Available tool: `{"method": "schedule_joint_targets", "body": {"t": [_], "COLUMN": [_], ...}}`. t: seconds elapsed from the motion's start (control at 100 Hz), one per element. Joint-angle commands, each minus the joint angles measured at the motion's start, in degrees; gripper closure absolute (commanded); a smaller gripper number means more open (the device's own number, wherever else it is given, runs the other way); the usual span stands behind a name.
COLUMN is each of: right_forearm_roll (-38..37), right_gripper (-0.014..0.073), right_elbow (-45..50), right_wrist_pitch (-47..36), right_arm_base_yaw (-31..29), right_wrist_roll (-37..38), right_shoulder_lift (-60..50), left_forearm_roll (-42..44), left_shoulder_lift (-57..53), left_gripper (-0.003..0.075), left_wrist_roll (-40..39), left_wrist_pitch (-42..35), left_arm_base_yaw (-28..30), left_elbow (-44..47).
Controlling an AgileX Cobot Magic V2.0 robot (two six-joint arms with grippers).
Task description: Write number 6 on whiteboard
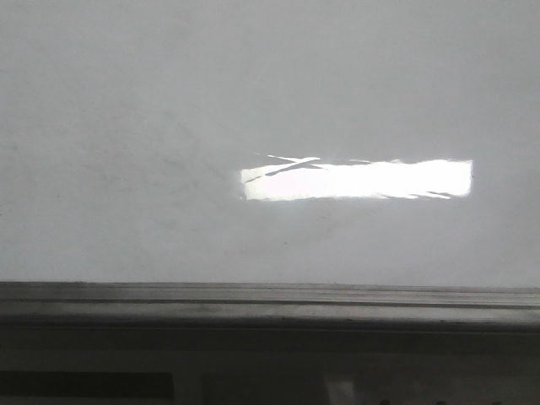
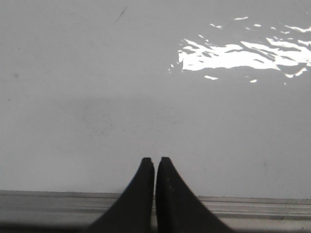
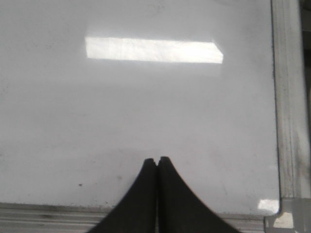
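Observation:
The whiteboard (image 1: pixel 169 126) is a glossy pale grey board that fills the front view, with a grey metal rail (image 1: pixel 270 297) along its near edge. No number 6 shows on it in any view. No marker shows either. My left gripper (image 2: pixel 155 159) is shut and empty, its black fingers over the board's near rail (image 2: pixel 58 204). My right gripper (image 3: pixel 157 159) is shut and empty, over the board (image 3: pixel 146 111) near its right corner. Neither gripper shows in the front view.
A bright rectangular glare (image 1: pixel 359 179) lies on the board right of centre. A short dark mark (image 2: pixel 120 14) shows in the left wrist view. The board's right rail (image 3: pixel 287 97) and corner piece (image 3: pixel 284 218) show in the right wrist view.

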Motion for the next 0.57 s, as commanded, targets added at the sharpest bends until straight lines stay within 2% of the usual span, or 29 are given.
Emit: {"method": "schedule_joint_targets", "body": {"t": [0.0, 0.38, 0.56], "right_forearm_roll": [-0.90, -0.90, -0.90], "right_gripper": [0.0657, 0.0657, 0.0657], "right_elbow": [0.79, 0.79, 0.79], "right_wrist_pitch": [-0.69, -0.69, -0.69], "right_arm_base_yaw": [0.04, 0.04, 0.04], "right_wrist_roll": [-0.04, -0.04, -0.04], "right_shoulder_lift": [-0.83, -0.83, -0.83], "left_forearm_roll": [-0.23, -0.23, -0.23], "left_shoulder_lift": [-1.66, -1.66, -1.66], "left_gripper": [0.0741, 0.0741, 0.0741], "left_wrist_roll": [-0.40, -0.40, -0.40], "left_wrist_pitch": [-3.70, -3.70, -3.70], "left_arm_base_yaw": [0.04, 0.04, -1.78], "left_elbow": [1.40, 1.40, 1.40]}}
